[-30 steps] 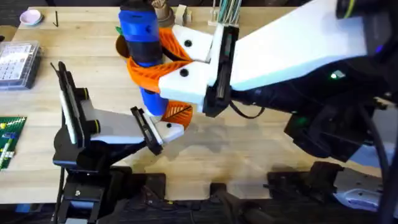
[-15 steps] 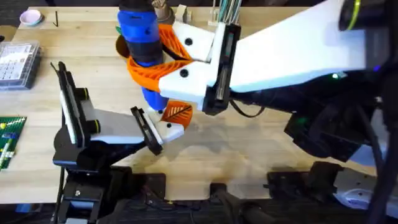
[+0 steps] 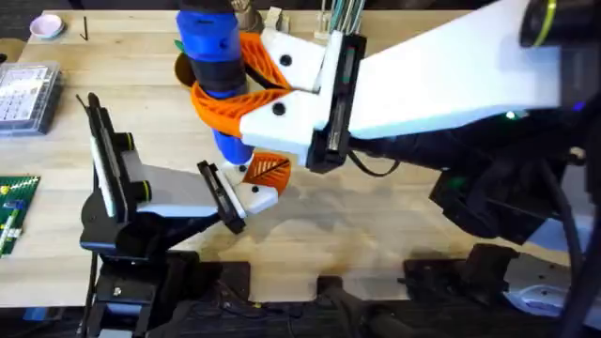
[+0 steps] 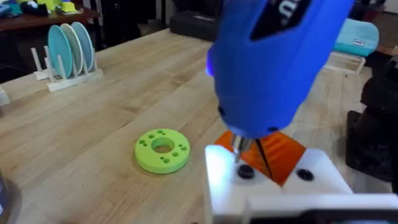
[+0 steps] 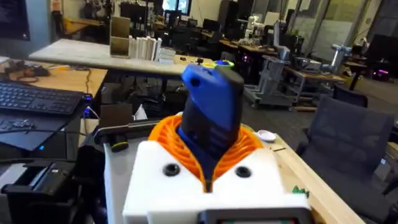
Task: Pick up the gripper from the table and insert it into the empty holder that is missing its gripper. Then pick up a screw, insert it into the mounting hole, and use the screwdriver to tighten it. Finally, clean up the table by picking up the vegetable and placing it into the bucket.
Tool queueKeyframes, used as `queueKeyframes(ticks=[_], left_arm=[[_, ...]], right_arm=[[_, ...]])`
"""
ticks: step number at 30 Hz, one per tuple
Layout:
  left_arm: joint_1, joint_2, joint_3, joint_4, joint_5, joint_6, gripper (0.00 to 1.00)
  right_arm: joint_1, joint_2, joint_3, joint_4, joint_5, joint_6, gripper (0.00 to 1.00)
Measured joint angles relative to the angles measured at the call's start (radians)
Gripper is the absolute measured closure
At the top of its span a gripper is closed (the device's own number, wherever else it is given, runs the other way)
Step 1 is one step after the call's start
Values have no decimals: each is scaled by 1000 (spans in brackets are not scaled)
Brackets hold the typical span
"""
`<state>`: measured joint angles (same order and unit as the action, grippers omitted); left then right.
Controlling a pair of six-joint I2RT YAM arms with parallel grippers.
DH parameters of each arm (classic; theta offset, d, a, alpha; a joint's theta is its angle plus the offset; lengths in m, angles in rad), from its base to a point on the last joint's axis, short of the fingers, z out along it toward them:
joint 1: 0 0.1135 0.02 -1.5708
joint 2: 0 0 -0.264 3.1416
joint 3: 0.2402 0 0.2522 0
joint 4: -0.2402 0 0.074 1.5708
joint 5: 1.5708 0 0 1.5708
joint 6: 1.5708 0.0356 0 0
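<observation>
My right gripper (image 3: pixel 225 94), white fingers with orange ribbed pads, is shut on the blue screwdriver (image 3: pixel 214 56) and holds it upright. In the left wrist view the screwdriver's silver tip (image 4: pixel 239 146) stands on a black screw (image 4: pixel 245 172) in the white holder (image 4: pixel 217 180), which looks like a finger of my left gripper (image 4: pixel 266 167). The orange gripper (image 4: pixel 283 152) sits in that holder, also seen from overhead (image 3: pixel 268 169). The left jaws look closed together. A tan rim, perhaps the bucket (image 3: pixel 180 68), peeks out behind the screwdriver. Only the vegetable's green top is in view.
A green disc with holes (image 4: pixel 163 149) lies on the table beyond the left gripper. Blue plates in a rack (image 4: pixel 68 50) stand farther off. A clear parts box (image 3: pixel 26 94), a green brick board (image 3: pixel 14 211) and a pink bowl (image 3: pixel 45 25) line the left side.
</observation>
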<state>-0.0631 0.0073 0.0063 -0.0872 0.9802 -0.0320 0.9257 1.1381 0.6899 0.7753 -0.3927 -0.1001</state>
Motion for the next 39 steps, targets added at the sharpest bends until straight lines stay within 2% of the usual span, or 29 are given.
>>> queueKeyframes(ticks=[39], left_arm=[[0,0,0,0,0,-3,988]], right_arm=[[0,0,0,-34,3,42,981]])
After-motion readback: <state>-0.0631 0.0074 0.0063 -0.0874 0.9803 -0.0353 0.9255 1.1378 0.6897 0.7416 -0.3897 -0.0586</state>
